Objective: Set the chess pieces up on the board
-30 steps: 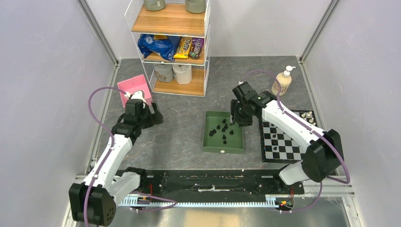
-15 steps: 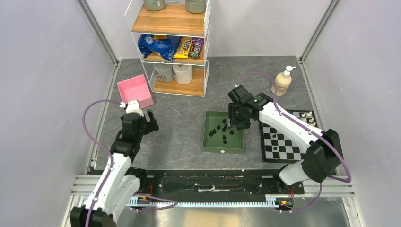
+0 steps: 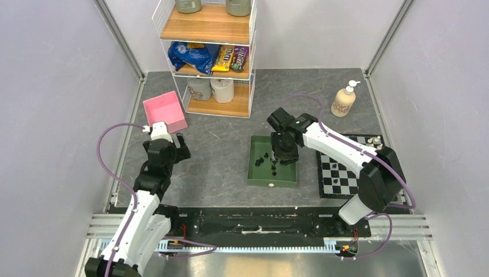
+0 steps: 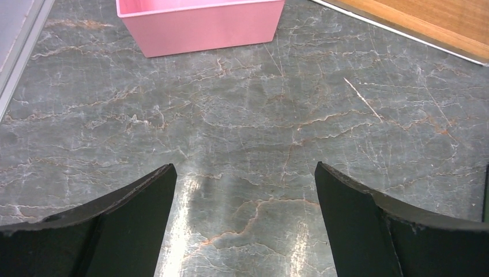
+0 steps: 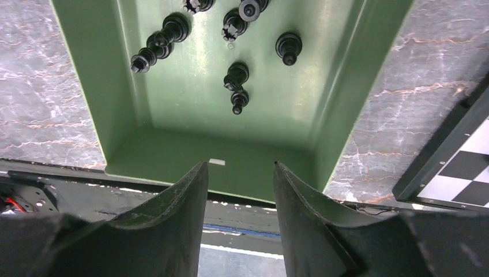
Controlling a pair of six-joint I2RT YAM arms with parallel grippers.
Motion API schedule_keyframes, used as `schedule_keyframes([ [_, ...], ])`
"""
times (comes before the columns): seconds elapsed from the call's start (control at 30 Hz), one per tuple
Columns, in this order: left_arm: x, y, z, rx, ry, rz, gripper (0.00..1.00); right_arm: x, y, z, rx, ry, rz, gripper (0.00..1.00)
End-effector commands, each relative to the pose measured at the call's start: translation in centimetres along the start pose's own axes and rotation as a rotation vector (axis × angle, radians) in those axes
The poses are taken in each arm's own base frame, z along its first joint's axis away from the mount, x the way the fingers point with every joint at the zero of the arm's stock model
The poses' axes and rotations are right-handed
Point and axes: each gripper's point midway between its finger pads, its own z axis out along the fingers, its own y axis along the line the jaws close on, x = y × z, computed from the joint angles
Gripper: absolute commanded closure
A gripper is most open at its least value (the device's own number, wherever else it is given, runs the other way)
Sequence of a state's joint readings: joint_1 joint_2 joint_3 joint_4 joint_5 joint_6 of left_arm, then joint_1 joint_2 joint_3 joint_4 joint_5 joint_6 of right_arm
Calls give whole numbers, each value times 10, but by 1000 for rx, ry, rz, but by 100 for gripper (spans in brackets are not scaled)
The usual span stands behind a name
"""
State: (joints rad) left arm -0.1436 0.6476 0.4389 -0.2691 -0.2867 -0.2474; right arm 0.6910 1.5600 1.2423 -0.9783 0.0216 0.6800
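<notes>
Several black chess pieces [image 5: 236,75] lie scattered on the floor of a green tray [image 5: 340,86], seen from above as small dark figures [image 3: 260,162] in the tray [image 3: 251,167]. The checkered board [image 3: 340,176] lies just right of the tray, with a few white pieces [image 3: 376,140] at its far right corner; its dark border [image 5: 438,150] shows in the right wrist view. My right gripper [image 5: 240,164] hangs over the tray [image 3: 284,156], open, with nothing between its fingers. My left gripper [image 4: 243,166] is wide open over bare table [image 3: 166,147], near a pink box.
A pink box [image 3: 164,112] stands just beyond the left gripper, its front wall [image 4: 199,23] in the left wrist view. A wire shelf with snacks and rolls [image 3: 210,57] stands at the back. A cream pump bottle [image 3: 344,101] is behind the board.
My right gripper has moved left and toward the near side, further over the tray. My left gripper has moved a little to the left.
</notes>
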Motion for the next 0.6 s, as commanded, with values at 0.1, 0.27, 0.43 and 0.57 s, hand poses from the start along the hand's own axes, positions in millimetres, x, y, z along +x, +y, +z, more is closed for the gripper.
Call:
schedule_keyframes([
  [0.1,-35,-15,-12,24,2,-123,2,-9,13,32,-2,-16,-64,47],
  [0.27,-26,-14,-17,9,90,-120,2,-10,11,57,16,-21,-59,47],
  [0.43,-19,-20,-12,22,138,-119,2,2,18,70,16,-5,-67,48],
  [0.57,-15,-19,-8,9,170,-108,2,12,25,73,34,-10,-82,48],
])
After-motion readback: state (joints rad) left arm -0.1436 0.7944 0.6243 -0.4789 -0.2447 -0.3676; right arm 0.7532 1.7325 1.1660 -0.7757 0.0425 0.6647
